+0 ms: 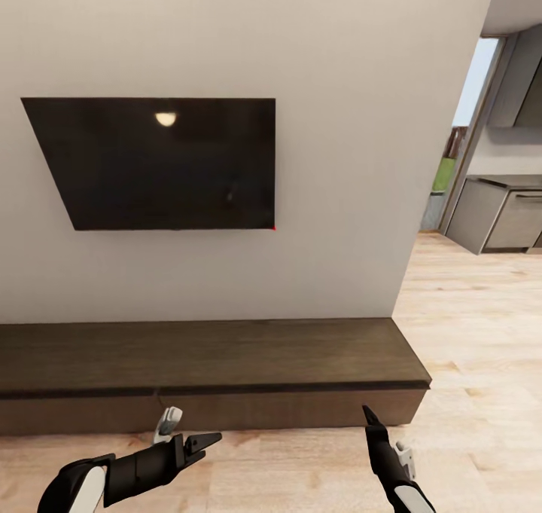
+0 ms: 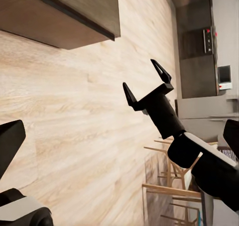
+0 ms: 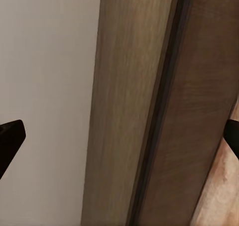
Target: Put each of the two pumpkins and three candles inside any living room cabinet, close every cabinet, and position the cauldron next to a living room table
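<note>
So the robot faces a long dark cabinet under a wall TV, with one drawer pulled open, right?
Not quite: the head view shows the cabinet with its drawer fronts flush and closed, none pulled open. The rest holds: it is long, dark, and sits under the wall TV.

The cabinet [image 1: 203, 377] runs off the head view's left edge, its far end unseen.

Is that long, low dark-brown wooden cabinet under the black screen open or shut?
Shut: the long, low dark-brown wooden cabinet shows flush drawer fronts, none pulled out.
</note>
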`<state>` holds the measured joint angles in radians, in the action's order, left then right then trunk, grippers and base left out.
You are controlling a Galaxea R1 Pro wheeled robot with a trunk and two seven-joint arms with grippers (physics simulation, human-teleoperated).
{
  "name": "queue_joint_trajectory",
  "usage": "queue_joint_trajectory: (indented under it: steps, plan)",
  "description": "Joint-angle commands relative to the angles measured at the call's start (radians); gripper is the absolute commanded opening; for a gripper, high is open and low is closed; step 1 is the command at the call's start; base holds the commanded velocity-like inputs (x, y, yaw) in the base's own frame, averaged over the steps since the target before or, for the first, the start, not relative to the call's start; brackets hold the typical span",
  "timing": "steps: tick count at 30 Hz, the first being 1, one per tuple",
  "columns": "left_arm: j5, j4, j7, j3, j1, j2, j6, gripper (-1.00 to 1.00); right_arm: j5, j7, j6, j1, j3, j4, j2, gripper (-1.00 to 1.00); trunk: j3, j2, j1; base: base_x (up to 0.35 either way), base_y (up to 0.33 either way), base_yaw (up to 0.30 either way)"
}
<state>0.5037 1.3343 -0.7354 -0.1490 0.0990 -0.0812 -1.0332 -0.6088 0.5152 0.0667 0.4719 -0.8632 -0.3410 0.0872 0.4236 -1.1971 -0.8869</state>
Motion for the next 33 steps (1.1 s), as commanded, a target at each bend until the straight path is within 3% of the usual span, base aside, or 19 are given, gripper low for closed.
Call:
queue_joint_trajectory:
  steps: [1, 19, 26, 33]
  plan:
    - [-0.004, 0.0, -0.006, 0.0, 0.001, 0.001, -0.004, 1.0, -0.008, 0.004, 0.007, 0.001, -0.004, -0.001, 0.0, 1.0, 0.004, -0.008, -0.004, 0.0, 0.0, 0.0]
    - [-0.008, 0.0, -0.004, 0.029, 0.001, 0.001, -0.001, 1.0, -0.003, 0.01, -0.056, 0.001, 0.019, -0.006, -0.004, 1.0, 0.061, -0.134, -0.073, 0.0, 0.0, 0.0]
    - [-0.007, 0.0, -0.004, 0.03, 0.001, 0.0, -0.001, 1.0, -0.004, 0.088, -0.056, 0.001, 0.055, -0.006, -0.016, 1.0, 0.083, -0.183, -0.1, 0.0, 0.0, 0.0]
    - [-0.007, 0.0, -0.004, 0.031, 0.001, 0.0, -0.001, 1.0, -0.005, 0.102, -0.056, 0.001, 0.061, -0.006, -0.023, 1.0, 0.105, -0.232, -0.127, 0.0, 0.0, 0.0]
